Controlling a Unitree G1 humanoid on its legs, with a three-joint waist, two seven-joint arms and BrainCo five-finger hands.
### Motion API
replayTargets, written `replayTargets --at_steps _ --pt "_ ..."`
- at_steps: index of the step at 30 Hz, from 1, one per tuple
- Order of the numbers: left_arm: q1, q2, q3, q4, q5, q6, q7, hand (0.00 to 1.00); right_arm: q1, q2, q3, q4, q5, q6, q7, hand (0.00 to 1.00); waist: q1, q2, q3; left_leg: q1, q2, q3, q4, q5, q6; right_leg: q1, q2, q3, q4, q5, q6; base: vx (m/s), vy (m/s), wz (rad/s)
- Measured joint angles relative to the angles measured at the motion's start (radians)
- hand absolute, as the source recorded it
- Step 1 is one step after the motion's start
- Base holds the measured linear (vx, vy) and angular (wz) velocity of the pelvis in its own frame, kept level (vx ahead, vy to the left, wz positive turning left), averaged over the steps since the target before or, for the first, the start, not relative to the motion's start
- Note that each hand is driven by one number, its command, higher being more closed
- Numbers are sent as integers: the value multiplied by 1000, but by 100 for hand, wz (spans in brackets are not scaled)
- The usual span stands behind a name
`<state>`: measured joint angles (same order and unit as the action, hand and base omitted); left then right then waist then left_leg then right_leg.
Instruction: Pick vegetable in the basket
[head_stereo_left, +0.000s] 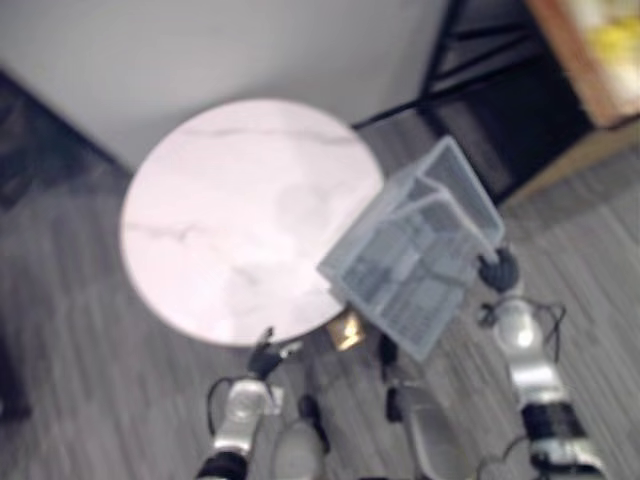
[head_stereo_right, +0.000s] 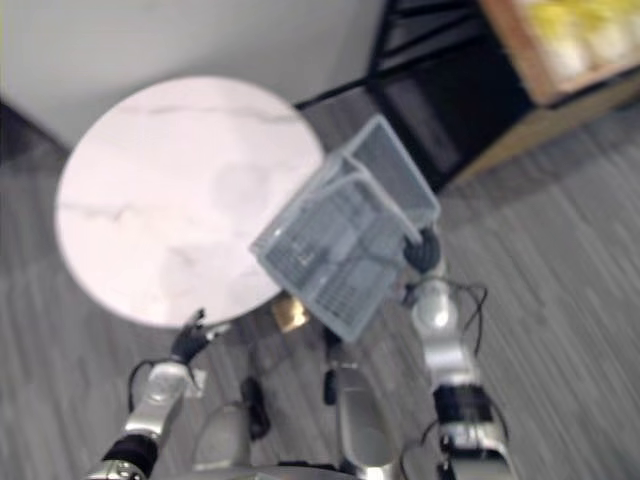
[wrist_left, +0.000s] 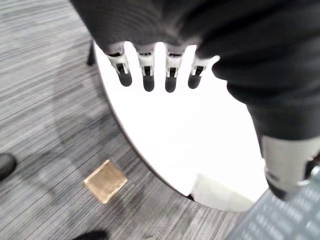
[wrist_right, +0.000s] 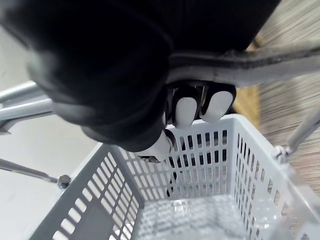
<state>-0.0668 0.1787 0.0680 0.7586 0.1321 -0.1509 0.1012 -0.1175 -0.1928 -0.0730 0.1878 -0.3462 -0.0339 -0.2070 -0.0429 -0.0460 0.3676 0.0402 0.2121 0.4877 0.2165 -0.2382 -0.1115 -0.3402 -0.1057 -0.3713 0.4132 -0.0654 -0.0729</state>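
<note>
Left eye view is giving me the scene from above. My left hand (head_stereo_left: 264, 357) is hovering low at the near rim of the round white table (head_stereo_left: 230, 180), palm facing down, fingers (wrist_left: 145, 67) reaching straight out over it and holding nothing. A small golden block (wrist_left: 105, 181) is lying on the grey floor (head_stereo_left: 90, 330) just under that rim. Further right, the grey slotted basket (head_stereo_left: 415, 255) is hanging tilted in the air, one corner overlapping the table's right edge (touching or not, I cannot tell). My right hand (head_stereo_left: 497, 268) is sitting beside it, fingers (wrist_right: 186, 111) curling round the handle (wrist_right: 270, 62). What is lying inside the basket I cannot make out. A wooden shelf (head_stereo_left: 590, 60) is standing at far right.
</note>
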Motion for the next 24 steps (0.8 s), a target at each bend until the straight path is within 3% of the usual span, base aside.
replayTargets --at_steps 1,2,3,4,5,6,7,9,10,11,12,13,14,15,19,20,22,23,24 --pt "12 8 7 -1 0 5 -1 0 20 10 2 0 -1 0 4 100 1 -29 -18 7 -18 34 23 -5 2 5 -16 -45 7 -12 -15 37 19 -173" --pt "32 9 43 2 0 10 -1 0 42 16 19 4 -3 -1 15 100 6 -47 -34 17 -17 100 73 -17 18 20 9 -115 -29 12 -85 -60 16 -250" --pt "65 -2 82 14 0 10 -4 0 39 17 48 9 -6 -3 19 100 26 -45 -61 26 -18 138 35 -51 63 33 81 -80 -154 108 -135 -115 15 -278" --pt "82 -1 89 26 0 10 -7 0 47 21 48 10 -6 -6 21 100 39 -34 -81 38 -16 162 -40 -36 80 54 122 -55 -244 139 -108 -165 -19 -285" --pt "89 -9 92 47 2 10 -19 0 55 31 23 19 -6 -21 23 100 27 -36 -89 98 -27 263 -90 -8 6 81 72 -206 -129 -30 -115 -109 -23 -176" --pt "90 -12 88 57 2 16 -21 0 70 31 10 26 -5 -27 25 100 10 -43 -100 98 -29 294 -74 -9 6 89 22 -271 -76 -92 -71 -39 -82 -162" --pt "91 -18 83 73 2 26 -22 0 105 25 -1 39 1 -38 38 100 -2 -34 -119 106 -30 338 -52 -13 3 105 -45 -340 -25 -151 0 91 -162 -143" --pt "91 -19 97 110 1 31 -20 0 131 32 12 75 3 -39 61 100 0 -35 -143 142 -10 423 -9 -17 -9 125 2 -290 -83 -125 -13 138 -218 -176" --pt "91 -28 108 161 0 40 -19 0 160 35 31 113 8 -42 67 100 11 -15 -154 157 57 440 137 -16 -10 176 73 -212 -163 -97 -30 129 -165 -153" --pt "93 -34 108 163 0 44 -19 0 167 33 39 140 12 -41 71 100 15 -13 -155 147 93 426 233 -17 -17 198 92 -171 -188 -89 -37 173 -176 -185" --pt "98 -49 107 163 0 44 -18 0 170 32 41 203 16 -40 83 100 25 -7 -159 110 154 350 415 -29 16 236 119 -112 -218 -81 -39 140 -108 -125" --pt "98 -55 104 163 0 44 -17 0 171 31 40 233 28 -37 84 100 23 -3 -160 75 167 292 499 -40 42 252 128 -91 -228 -81 -37 155 -98 -136" --pt "97 -61 100 163 0 43 -16 0 173 24 35 293 44 -32 83 100 22 -2 -160 -9 157 142 599 -59 52 279 137 -48 -247 -81 -37 178 -65 -114" --pt "99 -62 95 166 -4 43 -10 0 186 18 7 349 49 -30 83 100 23 0 -161 -99 123 4 627 -74 24 316 146 -5 -282 -80 -21 141 -44 -97" --pt "100 -73 93 164 -14 43 4 0 192 -2 -113 475 54 -6 61 100 28 20 -158 -222 65 -37 464 -72 25 382 152 56 -330 -66 -10 195 30 -59" --pt "102 -89 95 158 -38 43 4 0 184 -27 -141 527 77 4 43 100 31 35 -160 -260 6 -75 308 -47 26 400 151 98 -348 -78 17 189 117 -68" --pt "116 -110 94 157 -50 43 4 0 183 -47 -167 598 91 11 36 100 54 51 -166 -278 -61 -158 123 37 30 403 153 149 -347 -92 36 239 164 -80" --pt "123 -113 94 157 -50 43 4 0 184 -49 -173 621 92 11 37 100 63 53 -166 -282 -71 -174 94 59 38 402 154 162 -329 -111 43 262 173 -82" --pt "139 -113 95 156 -52 43 4 0 201 -36 -199 657 90 13 38 100 76 53 -170 -266 -85 -182 113 90 70 400 143 188 -262 -171 63 343 180 -59"
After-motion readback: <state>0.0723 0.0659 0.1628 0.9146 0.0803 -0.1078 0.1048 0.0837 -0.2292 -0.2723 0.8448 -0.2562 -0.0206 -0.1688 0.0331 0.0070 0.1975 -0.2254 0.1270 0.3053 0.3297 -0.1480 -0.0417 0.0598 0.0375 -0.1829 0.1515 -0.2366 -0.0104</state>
